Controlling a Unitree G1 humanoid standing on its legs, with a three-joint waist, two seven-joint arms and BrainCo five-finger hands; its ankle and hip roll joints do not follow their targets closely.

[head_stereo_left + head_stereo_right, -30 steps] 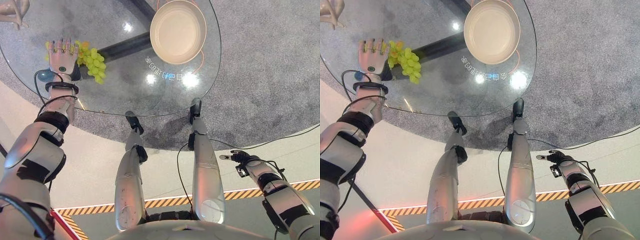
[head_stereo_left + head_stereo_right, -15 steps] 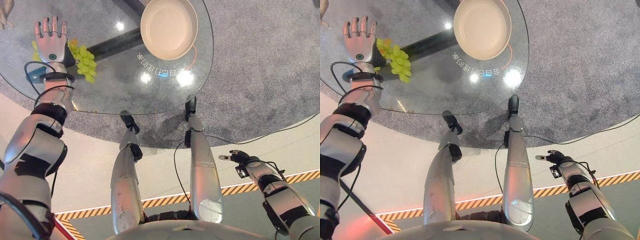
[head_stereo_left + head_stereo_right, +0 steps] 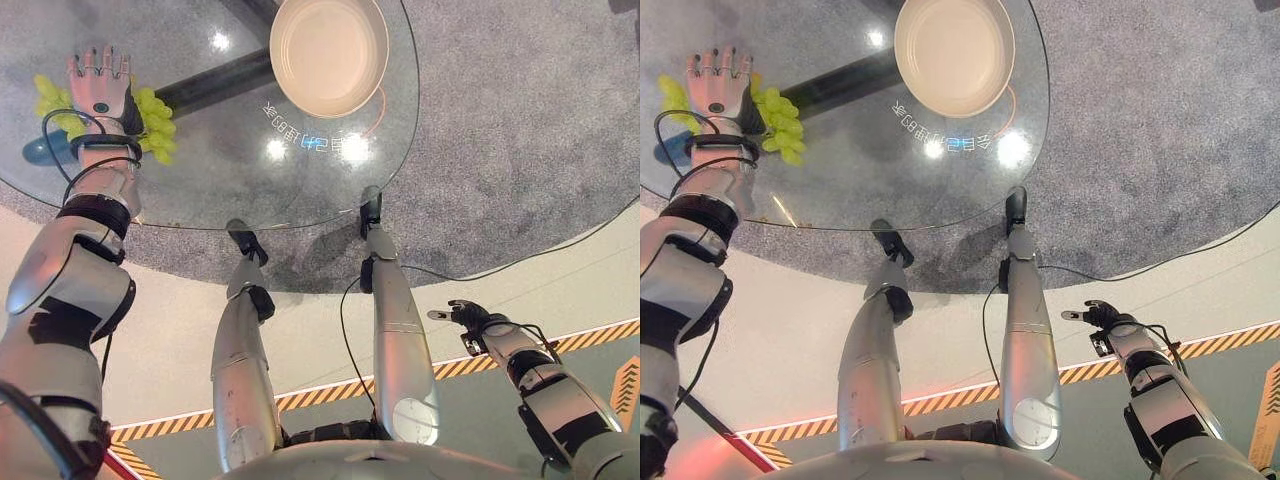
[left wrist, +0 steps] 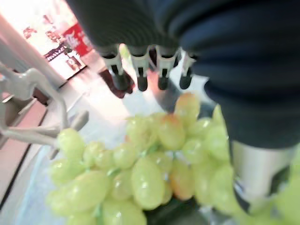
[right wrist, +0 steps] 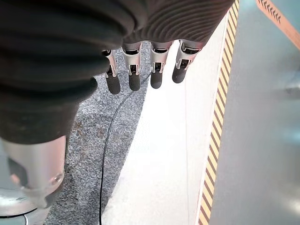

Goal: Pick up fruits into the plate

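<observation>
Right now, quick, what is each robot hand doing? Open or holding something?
Left hand: open, fingers straight, over the green grapes on the glass table.
Right hand: open, holding nothing, low beside the robot.

1. A round glass table (image 3: 330,190) stands on grey speckled carpet (image 3: 520,120), with a dark base bar showing through the top
2. Bright ceiling lights glint on the glass
3. Nearer, a pale curved floor band (image 3: 180,330) borders the carpet
4. A yellow-and-black hazard stripe (image 3: 590,338) edges a grey floor (image 5: 262,117)
</observation>
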